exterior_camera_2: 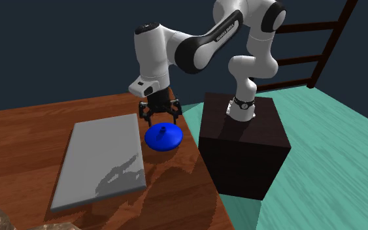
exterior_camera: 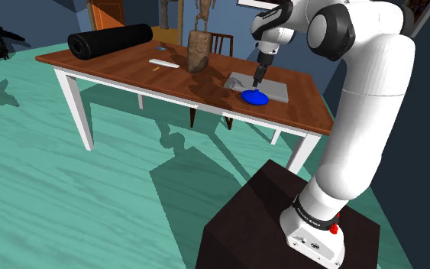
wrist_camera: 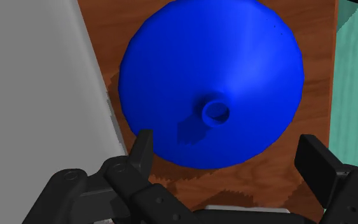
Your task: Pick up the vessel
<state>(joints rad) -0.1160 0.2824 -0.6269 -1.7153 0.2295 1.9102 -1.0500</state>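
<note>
Blue domed vessel [wrist_camera: 212, 76], small neck upward, contents unclear, sat on brown wooden table [exterior_camera_2: 176, 180], black gripper [wrist_camera: 228, 141] splayed wide above.

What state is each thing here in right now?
Vessel: on the table, wide rim down, neck up, unheld.
Gripper: open, above the vessel.
Board: flat on the table.
Roll: lying on its side.
Statue: upright.
</note>
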